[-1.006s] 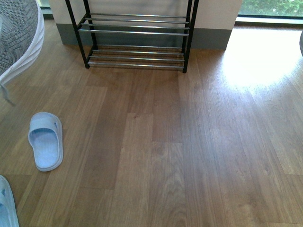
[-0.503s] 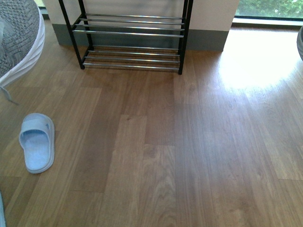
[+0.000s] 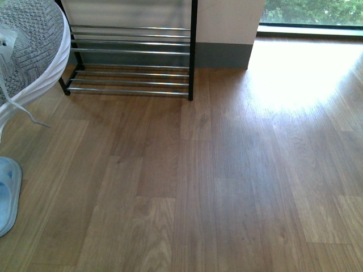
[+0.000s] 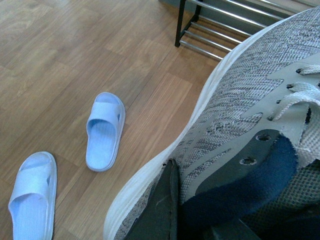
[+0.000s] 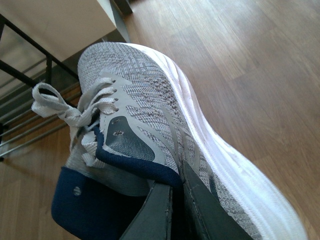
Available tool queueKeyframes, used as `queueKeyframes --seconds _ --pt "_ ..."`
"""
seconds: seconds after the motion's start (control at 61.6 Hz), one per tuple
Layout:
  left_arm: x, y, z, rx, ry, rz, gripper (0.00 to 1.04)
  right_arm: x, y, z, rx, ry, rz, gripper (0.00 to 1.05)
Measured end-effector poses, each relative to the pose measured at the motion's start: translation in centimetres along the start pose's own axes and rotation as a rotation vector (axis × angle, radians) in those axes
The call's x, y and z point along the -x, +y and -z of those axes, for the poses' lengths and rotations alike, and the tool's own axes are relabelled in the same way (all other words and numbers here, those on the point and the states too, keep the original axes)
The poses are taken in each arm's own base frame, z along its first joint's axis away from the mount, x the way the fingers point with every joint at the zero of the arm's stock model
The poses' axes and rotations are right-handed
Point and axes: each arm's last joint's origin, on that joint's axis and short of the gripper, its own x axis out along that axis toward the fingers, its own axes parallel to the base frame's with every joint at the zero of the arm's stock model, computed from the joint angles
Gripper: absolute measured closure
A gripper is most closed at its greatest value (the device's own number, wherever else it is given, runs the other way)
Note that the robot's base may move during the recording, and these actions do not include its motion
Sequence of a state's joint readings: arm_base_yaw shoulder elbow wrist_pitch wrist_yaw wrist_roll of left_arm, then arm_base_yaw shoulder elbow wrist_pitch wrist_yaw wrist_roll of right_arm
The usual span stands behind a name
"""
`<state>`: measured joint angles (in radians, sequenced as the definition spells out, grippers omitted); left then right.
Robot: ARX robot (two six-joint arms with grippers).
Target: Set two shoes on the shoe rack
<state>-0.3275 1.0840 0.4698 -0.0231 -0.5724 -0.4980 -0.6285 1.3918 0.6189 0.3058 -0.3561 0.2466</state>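
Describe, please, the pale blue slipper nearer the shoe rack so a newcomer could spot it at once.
From the black-framed shoe rack with chrome rods, look out across the wooden floor. Two pale blue slides lie there apart; yours is the slipper closer to the rack, its twin lying farther away.

There are two grey knit sneakers [image 4: 235, 120] [image 5: 150, 95], two pale blue slippers [image 4: 104, 131] [image 4: 31, 199], and one shoe rack [image 3: 130, 50] with chrome rods.
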Motion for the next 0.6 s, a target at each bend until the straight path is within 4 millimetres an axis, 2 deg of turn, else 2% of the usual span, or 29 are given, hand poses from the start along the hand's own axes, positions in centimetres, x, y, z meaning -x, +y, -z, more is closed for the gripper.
queueKeyframes --seconds 0.6 --pt "0.0 0.02 -0.02 0.001 -0.002 -0.004 1.03 -0.02 0.04 0.05 0.0 0.003 -0.005 1.03"
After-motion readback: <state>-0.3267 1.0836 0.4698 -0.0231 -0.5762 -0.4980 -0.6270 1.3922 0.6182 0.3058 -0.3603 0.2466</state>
